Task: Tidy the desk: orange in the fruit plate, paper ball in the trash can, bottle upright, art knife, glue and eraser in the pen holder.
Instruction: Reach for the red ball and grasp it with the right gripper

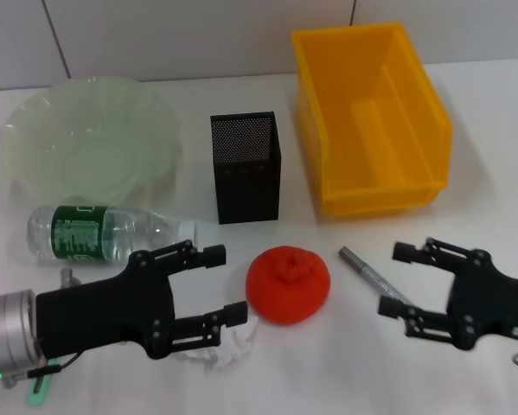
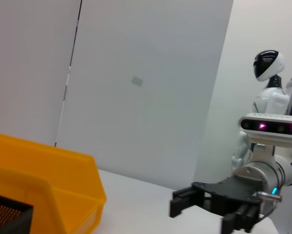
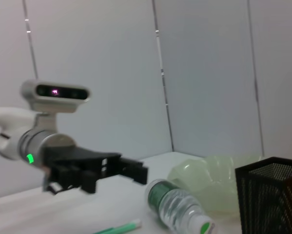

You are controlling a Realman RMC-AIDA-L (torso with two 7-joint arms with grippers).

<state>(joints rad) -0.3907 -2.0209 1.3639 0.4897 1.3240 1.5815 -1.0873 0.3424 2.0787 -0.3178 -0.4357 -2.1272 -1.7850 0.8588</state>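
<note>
Head view: my left gripper (image 1: 220,285) covers most of the paper ball (image 1: 228,350); only crumpled white edges show under the lower finger. The bottle (image 1: 103,232) has its near side partly behind the left arm, cap end visible just above the upper finger. The art knife (image 1: 373,275) runs under my right gripper (image 1: 395,281), far end unseen. Right arm cut off by the frame's edge. A green thing (image 1: 35,399) beside the left arm, too little showing to name. I can't find glue or eraser. Left wrist view: bin (image 2: 43,185) and holder (image 2: 7,217) both cropped.
</note>
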